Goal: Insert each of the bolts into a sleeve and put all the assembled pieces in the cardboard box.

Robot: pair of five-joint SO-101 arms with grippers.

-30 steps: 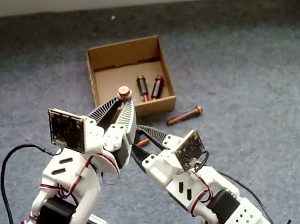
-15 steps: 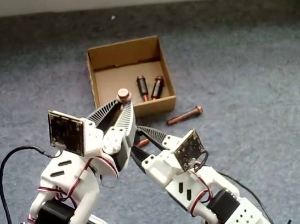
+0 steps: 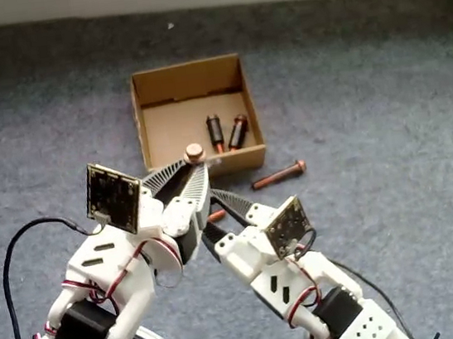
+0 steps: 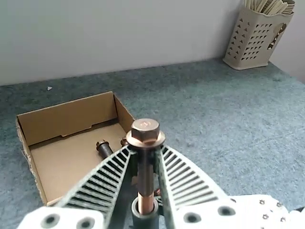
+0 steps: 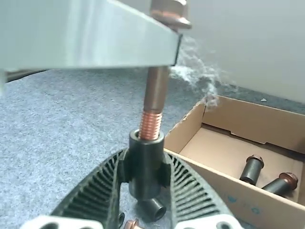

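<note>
Over the grey carpeted desk (image 3: 384, 98), my left end effector (image 4: 144, 152) pinches a copper bolt (image 4: 145, 136) by its shank just under the hex head and holds it upright. Below it, my right end effector (image 5: 145, 162) is clamped on a dark sleeve (image 5: 145, 179), also upright, with its open mouth facing up. The bolt's threaded tip sits in that mouth, while most of the shank is exposed above it. The two end effectors meet just in front of the cardboard box (image 3: 186, 83). Two assembled pieces (image 3: 215, 131) (image 3: 238, 131) lie side by side inside the box, near its right wall. A loose bolt (image 3: 278, 174) lies on the desk just outside the box's near right corner. A spare sleeve (image 5: 152, 209) rests on the desk beneath my right end effector. A beige perforated holder (image 4: 257, 38) stands by the far wall.
</note>
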